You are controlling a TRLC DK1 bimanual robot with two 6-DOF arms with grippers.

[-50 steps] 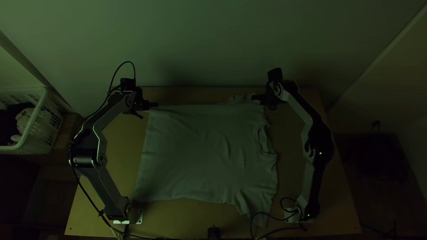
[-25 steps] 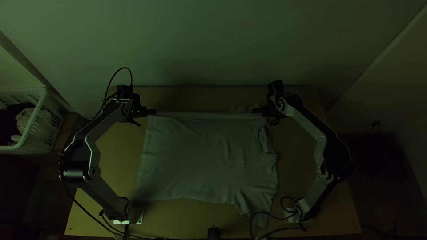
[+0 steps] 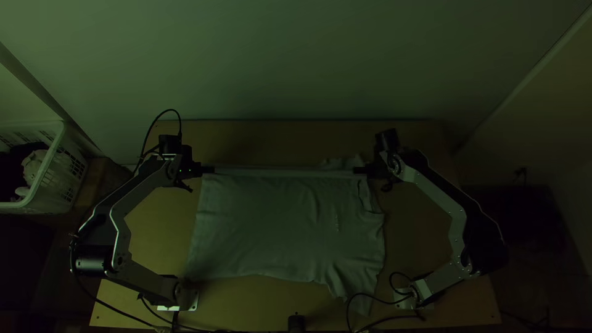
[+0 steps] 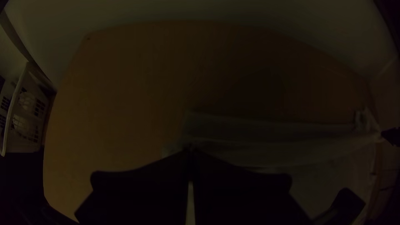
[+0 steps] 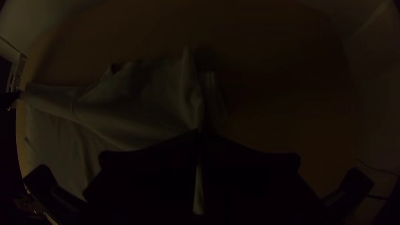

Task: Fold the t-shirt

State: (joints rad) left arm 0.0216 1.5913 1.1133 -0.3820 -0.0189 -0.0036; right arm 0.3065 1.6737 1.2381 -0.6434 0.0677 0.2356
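A light t-shirt (image 3: 277,228) lies spread sideways on the table, its hem toward the left arm and its collar toward the right arm. Its far edge is lifted and stretched taut between the grippers. My left gripper (image 3: 208,169) is shut on the hem end of that edge; in the left wrist view the left gripper (image 4: 191,153) pinches the cloth (image 4: 271,143). At the sleeve end, my right gripper (image 3: 360,170) is shut on the shirt; in the right wrist view the right gripper (image 5: 199,132) has cloth (image 5: 146,104) at its fingertips, a sleeve hanging beyond.
A white basket (image 3: 46,179) with cloth in it stands left of the table. The wooden table (image 3: 271,139) shows bare beyond the shirt, up to the wall. Cables (image 3: 370,299) cross the near edge by the right arm's base, beside the near sleeve.
Both grippers have moved toward the table's near edge, bringing the shirt's held far edge with them. The near part of the shirt has stayed in place.
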